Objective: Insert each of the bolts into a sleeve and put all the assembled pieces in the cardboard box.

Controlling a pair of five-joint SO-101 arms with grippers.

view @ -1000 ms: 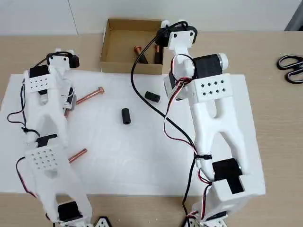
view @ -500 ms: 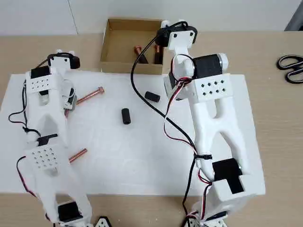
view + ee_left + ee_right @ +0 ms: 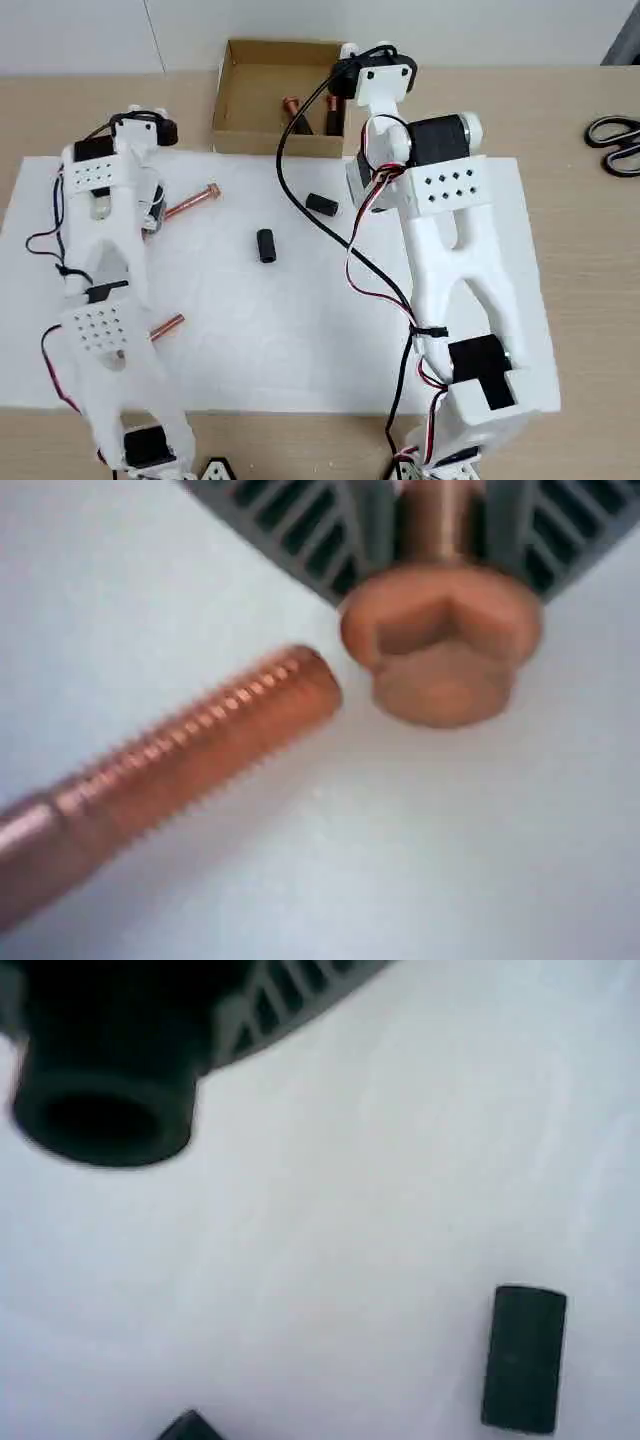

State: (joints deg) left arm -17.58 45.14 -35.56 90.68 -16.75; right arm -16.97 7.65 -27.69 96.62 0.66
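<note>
My left gripper (image 3: 440,530) is shut on a copper bolt (image 3: 440,645), whose hex head faces the left wrist camera. A second bolt (image 3: 190,750) lies on the white mat just beside it, seen from above as the bolt (image 3: 190,203) next to the left gripper (image 3: 150,212). A third bolt (image 3: 165,327) lies farther down by the left arm. My right gripper (image 3: 130,1020) is shut on a black sleeve (image 3: 100,1090), held above the mat near the box. Two loose sleeves (image 3: 265,245) (image 3: 321,204) lie mid-mat. The cardboard box (image 3: 228,100) holds assembled pieces (image 3: 295,112).
The white mat (image 3: 300,340) covers most of the wooden table. Scissors (image 3: 615,140) lie at the far right edge. A black cable (image 3: 300,215) from the right arm loops over the mat between the sleeves and the box.
The left arm has shifted a little to the right, toward the bolt lying on the mat. The right arm has kept still.
</note>
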